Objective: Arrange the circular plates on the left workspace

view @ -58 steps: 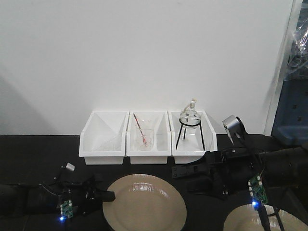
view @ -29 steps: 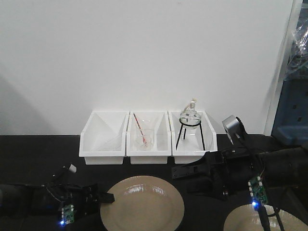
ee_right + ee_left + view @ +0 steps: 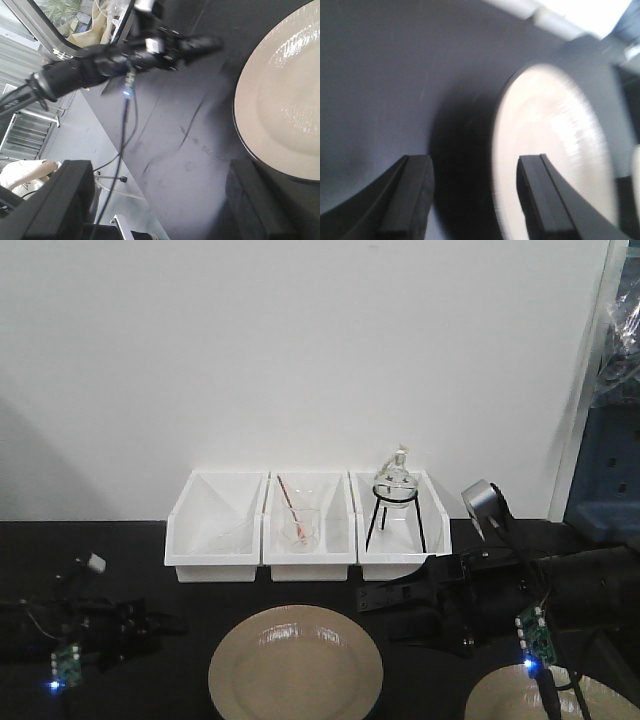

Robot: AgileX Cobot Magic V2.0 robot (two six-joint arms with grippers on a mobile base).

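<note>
One circular plate (image 3: 296,665), glossy beige, lies flat on the black bench top (image 3: 90,560) of the left workspace, in front of the white bins. A second circular plate (image 3: 545,698) shows at the bottom right, partly cut off by the frame edge. My left gripper (image 3: 172,626) is low on the left, apart from the first plate. In the left wrist view it (image 3: 475,200) is open and empty, with that plate (image 3: 550,150) ahead and to the right. My right gripper (image 3: 378,605) hovers right of the first plate, open (image 3: 157,192) and empty, the plate (image 3: 285,105) to its lower left.
Three white bins (image 3: 308,525) line the back wall; the middle one holds a beaker with a red rod (image 3: 298,525), the right one a glass flask on a black tripod (image 3: 394,490). Blue equipment (image 3: 605,470) stands at the far right. The left arm (image 3: 125,55) crosses the right wrist view.
My left gripper has drawn back to the left, away from the rim of the centre plate. That plate slid slightly left earlier and now lies still. The right arm has barely moved.
</note>
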